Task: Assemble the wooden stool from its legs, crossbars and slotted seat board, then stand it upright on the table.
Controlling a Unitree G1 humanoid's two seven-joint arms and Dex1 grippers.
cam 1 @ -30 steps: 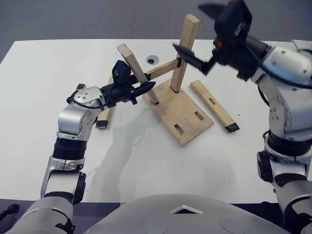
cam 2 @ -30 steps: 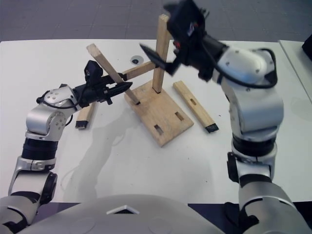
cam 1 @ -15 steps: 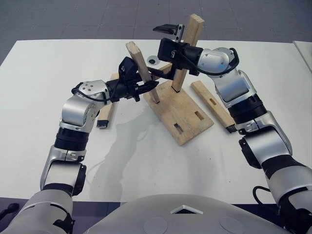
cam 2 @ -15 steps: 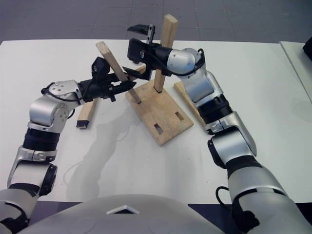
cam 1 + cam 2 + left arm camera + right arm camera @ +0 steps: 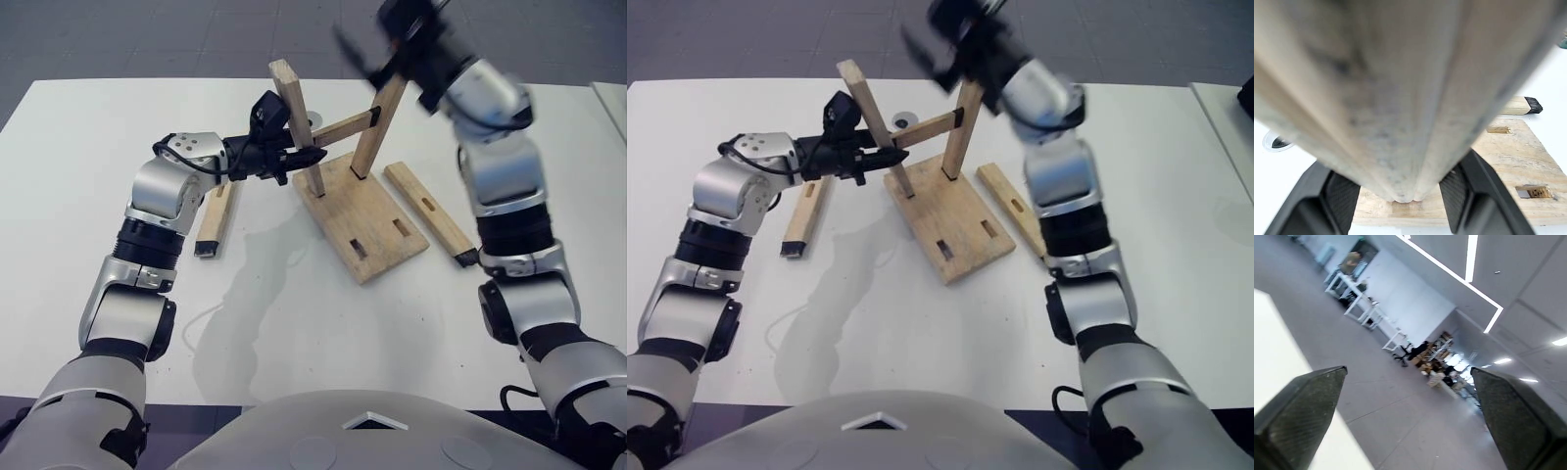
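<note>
Two legs stand in the seat board (image 5: 377, 230), crossbar (image 5: 338, 129) joining them. Left tool (image 5: 306, 157) grips the near leg (image 5: 292, 113), tilted straighter than before; right tool (image 5: 1405, 374), wide apart, has lifted off the far leg (image 5: 377, 127). Loose legs (image 5: 214, 217) remain on worktop (image 5: 78, 147).

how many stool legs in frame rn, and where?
4. Standing in the seat board: left leg, gripped by the left gripper, and right leg, crossbar between. Lying flat beside the board: loose left leg, loose right leg.
</note>
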